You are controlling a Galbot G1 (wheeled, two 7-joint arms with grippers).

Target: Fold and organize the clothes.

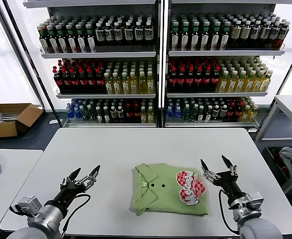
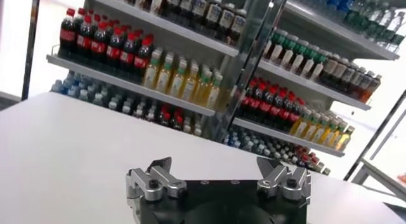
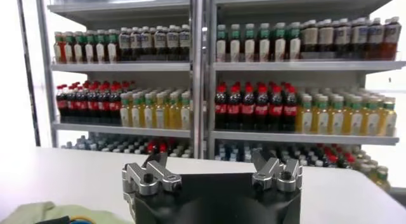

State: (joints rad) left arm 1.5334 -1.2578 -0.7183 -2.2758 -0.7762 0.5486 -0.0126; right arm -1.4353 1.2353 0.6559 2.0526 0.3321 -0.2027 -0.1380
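Lying folded near the front edge of the white table (image 1: pixel 150 142), the light green polo shirt (image 1: pixel 168 189) shows collar, dark buttons and red-and-white checkered print face up, a compact rectangle between the two arms. Left gripper (image 1: pixel 83 178) hovers well apart from the shirt, fingers spread, holding nothing. Right gripper (image 1: pixel 218 172) hangs just beside the print edge, also spread and empty. Both flanking positions suggest readiness for a two-handed move. Bottle shelves (image 1: pixel 158 55) stand behind.
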